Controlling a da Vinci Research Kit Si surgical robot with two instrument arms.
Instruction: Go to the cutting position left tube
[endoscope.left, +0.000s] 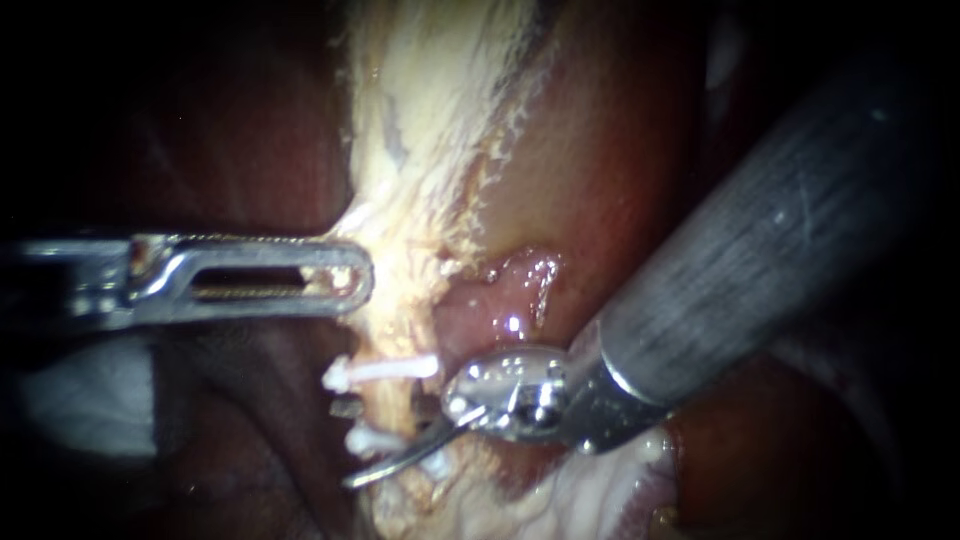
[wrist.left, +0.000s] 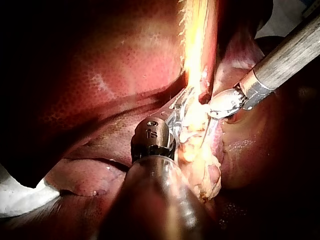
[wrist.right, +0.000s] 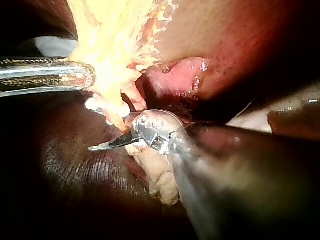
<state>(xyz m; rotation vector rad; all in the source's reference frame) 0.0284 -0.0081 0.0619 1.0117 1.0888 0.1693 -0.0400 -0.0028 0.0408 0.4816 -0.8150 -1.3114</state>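
Note:
A pale, fatty strand (endoscope.left: 420, 150) runs down the middle of the endoscope view and narrows into the left tube (endoscope.left: 388, 405). Two white clips cross the tube, an upper one (endoscope.left: 385, 371) and a lower one (endoscope.left: 365, 440). My right instrument (endoscope.left: 347, 446) comes in from the upper right with thin curved blades. They stand open around the tube between the clips, one blade in front (wrist.right: 100, 145) and the other mostly hidden behind. My left instrument (endoscope.left: 355, 280) has slotted jaws shut on the edge of the pale strand above the clips (wrist.right: 85, 76).
Dark red liver (endoscope.left: 250, 150) lies to the left and under my left instrument. Tan-red tissue (endoscope.left: 600, 150) and a wet pink bulge (endoscope.left: 510, 290) sit right of the strand, close above my right instrument's wrist. A pale patch (endoscope.left: 70, 400) shows at the lower left.

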